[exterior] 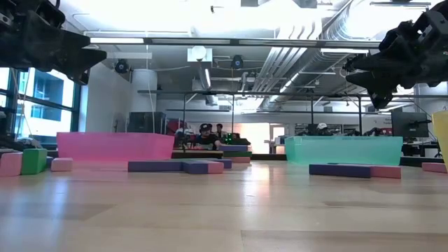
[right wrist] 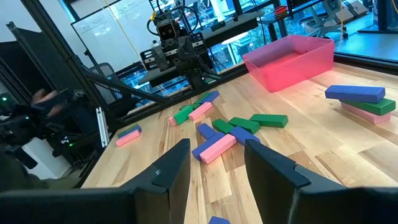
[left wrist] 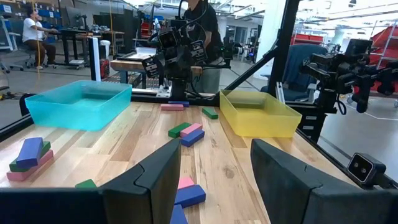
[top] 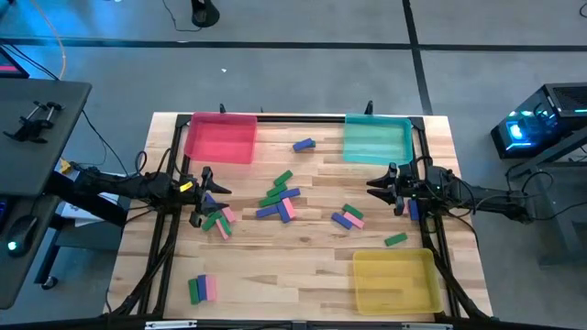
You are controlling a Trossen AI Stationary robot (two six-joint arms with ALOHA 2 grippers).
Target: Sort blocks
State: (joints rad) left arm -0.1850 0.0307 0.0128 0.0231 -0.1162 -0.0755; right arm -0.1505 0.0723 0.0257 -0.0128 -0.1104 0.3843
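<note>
Small flat blocks in green, pink and blue-purple lie scattered on the wooden table: a cluster at the middle (top: 280, 197), a few right of it (top: 347, 217), a small stack with a blue block on top at the far side (top: 304, 144), one green block (top: 395, 239), a row of three near the front left (top: 203, 288). My left gripper (top: 218, 197) hovers open at the table's left side over a few blocks (top: 218, 220); pink and blue ones (left wrist: 186, 190) show between its fingers. My right gripper (top: 374, 186) hovers open at the right side. Both are raised above the table in the low view.
A pink tray (top: 220, 137) stands at the far left, a teal tray (top: 376, 139) at the far right and a yellow tray (top: 394, 280) at the near right. Black frame rails (top: 170, 238) run along the table's sides. People sit in the room behind.
</note>
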